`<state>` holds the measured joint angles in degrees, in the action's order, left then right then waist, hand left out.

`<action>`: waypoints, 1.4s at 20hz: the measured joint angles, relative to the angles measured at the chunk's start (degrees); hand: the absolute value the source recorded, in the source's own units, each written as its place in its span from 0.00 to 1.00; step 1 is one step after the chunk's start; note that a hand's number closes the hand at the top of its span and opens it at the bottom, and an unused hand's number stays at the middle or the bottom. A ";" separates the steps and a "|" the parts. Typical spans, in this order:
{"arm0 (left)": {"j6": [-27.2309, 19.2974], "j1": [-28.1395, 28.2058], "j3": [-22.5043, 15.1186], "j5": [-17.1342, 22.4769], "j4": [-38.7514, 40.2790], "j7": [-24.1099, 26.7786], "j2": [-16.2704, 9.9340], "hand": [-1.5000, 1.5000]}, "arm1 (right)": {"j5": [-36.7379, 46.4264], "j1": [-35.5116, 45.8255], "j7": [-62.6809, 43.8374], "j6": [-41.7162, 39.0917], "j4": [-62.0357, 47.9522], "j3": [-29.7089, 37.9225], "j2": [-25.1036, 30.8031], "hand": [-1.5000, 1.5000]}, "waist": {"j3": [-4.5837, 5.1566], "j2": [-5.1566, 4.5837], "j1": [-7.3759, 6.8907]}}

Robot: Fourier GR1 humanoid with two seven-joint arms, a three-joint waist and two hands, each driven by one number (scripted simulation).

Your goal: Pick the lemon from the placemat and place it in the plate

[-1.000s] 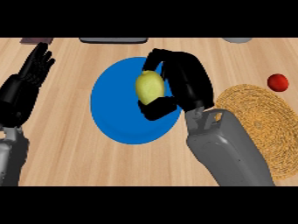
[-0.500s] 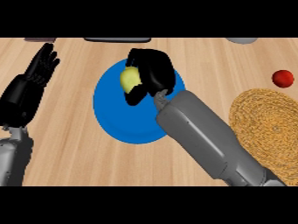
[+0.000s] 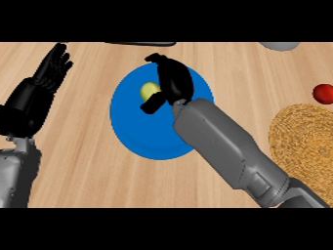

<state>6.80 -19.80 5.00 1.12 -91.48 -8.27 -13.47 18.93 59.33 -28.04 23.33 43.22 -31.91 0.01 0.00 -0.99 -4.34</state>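
The yellow lemon (image 3: 149, 90) lies in the upper part of the blue plate (image 3: 143, 136). My right hand (image 3: 172, 84) hovers over the plate just right of the lemon, fingers stretched toward the far rim and thumb below the fruit, no longer wrapped round it. Its grey forearm crosses the plate's right side and hides that part. The round woven placemat (image 3: 317, 141) at the right has nothing on it. At the left, my left hand (image 3: 43, 80) rests open with its fingers up.
A small red ball (image 3: 324, 93) sits on the wooden counter just above the placemat. A grey object (image 3: 280, 45) and a dark flat object (image 3: 143, 43) show at the far edge.
My right hand carried the lemon up and left over the plate, then its fingers uncurled. The lemon now sits on the plate beside the palm. The left hand has stayed still.
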 measured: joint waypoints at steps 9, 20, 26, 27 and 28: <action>0.10 0.35 -0.28 -0.40 0.53 1.28 0.51 0.50 | -13.49 2.40 11.56 11.42 -2.28 1.96 -0.01 0.00 | -0.02 -0.16 -0.36; -0.53 3.25 1.94 -0.42 -0.98 0.66 -0.34 0.50 | -24.01 -1.62 22.34 12.36 1.52 11.43 2.09 0.00 | -0.01 0.82 3.32; -0.10 4.94 2.62 -0.05 -1.80 1.13 -0.40 0.50 | -25.93 -11.51 26.78 6.79 9.96 15.04 8.18 0.00 | -0.01 1.06 4.35; -0.27 5.01 2.58 -0.20 -2.20 0.97 -0.32 0.50 | -26.41 -12.78 27.18 5.34 11.22 15.87 9.70 0.00 | -0.01 1.07 4.43; -0.21 5.15 2.54 -0.21 -2.16 0.98 -0.21 0.50 | -26.63 -14.16 27.41 4.03 12.89 16.38 10.86 0.00 | -0.02 1.08 4.50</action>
<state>6.59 -14.65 7.54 0.91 -93.64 -7.29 -13.68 -7.70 45.17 -0.63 27.36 56.11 -15.53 10.87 -0.02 0.09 0.16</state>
